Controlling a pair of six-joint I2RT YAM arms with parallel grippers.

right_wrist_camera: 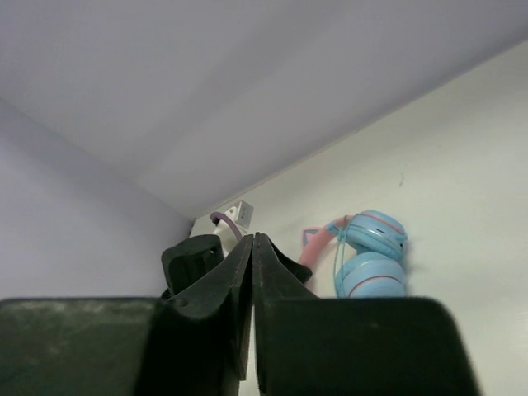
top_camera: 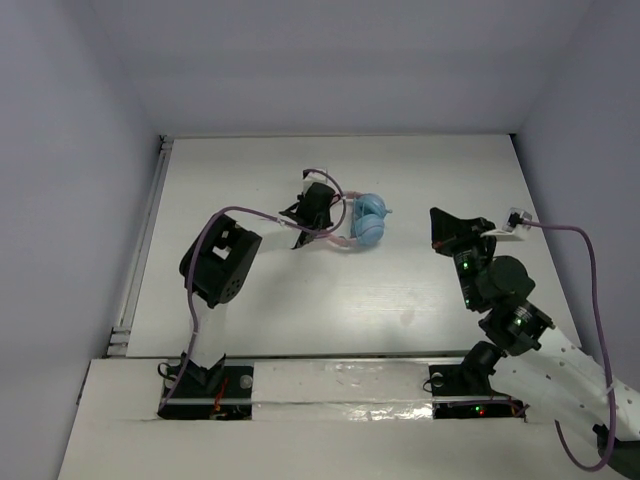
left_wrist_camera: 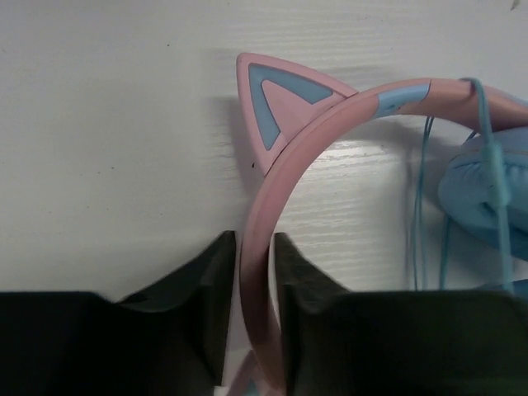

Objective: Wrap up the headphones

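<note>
Surface (top_camera: 300, 300): white, faint wood-grain, matte | Back wall (top_camera: 340, 60): plain pale grey-lilac, meets the surface's far edge | Left wall (top_camera: 60, 200), right wall (top_camera: 590, 120): same finish, closing in both sides | Left edge: pale rail (top_camera: 140, 250) runs along the surface | Light: even, diffuse, soft shadows

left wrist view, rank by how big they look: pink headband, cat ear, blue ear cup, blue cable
1. pink headband, sweeping across most of the view
2. cat ear and blue ear cup: about alike. The frame edge cuts off the cup, so I am not ranking these two.
3. blue cable, thinnest
</note>
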